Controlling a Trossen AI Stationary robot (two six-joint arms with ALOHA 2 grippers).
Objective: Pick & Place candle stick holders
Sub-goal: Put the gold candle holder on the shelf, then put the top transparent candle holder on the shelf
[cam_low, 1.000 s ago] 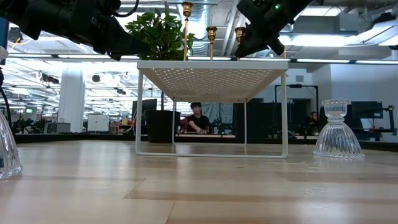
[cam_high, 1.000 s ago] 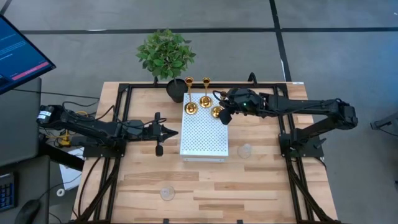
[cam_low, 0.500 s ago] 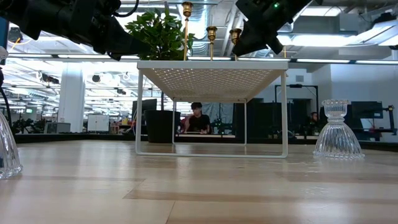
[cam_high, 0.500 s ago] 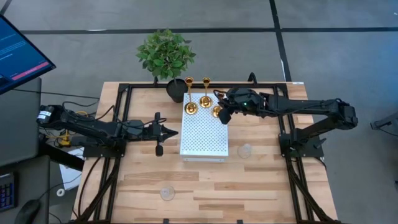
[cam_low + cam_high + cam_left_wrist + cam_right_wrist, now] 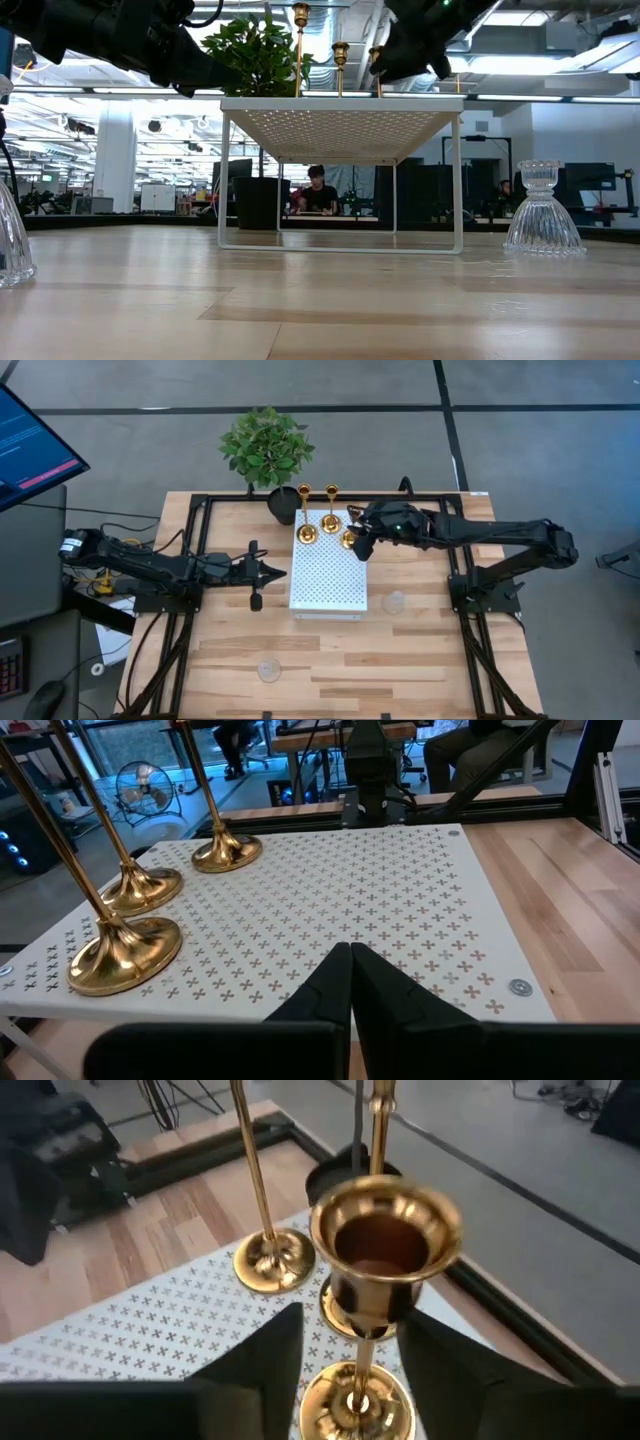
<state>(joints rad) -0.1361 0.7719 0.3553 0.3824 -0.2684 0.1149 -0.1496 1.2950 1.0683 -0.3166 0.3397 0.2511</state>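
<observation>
Three gold candle stick holders stand at the far end of the white perforated board. The right end effector has its fingers apart on either side of the rightmost holder's stem, whose base is partly hidden from above. The left end effector, fingers together, hovers left of the board. Two glass holders sit on the table.

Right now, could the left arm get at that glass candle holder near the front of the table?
Probably yes. The left gripper hangs shut beside the white board, and nothing stands between it and the glass holder.
</observation>
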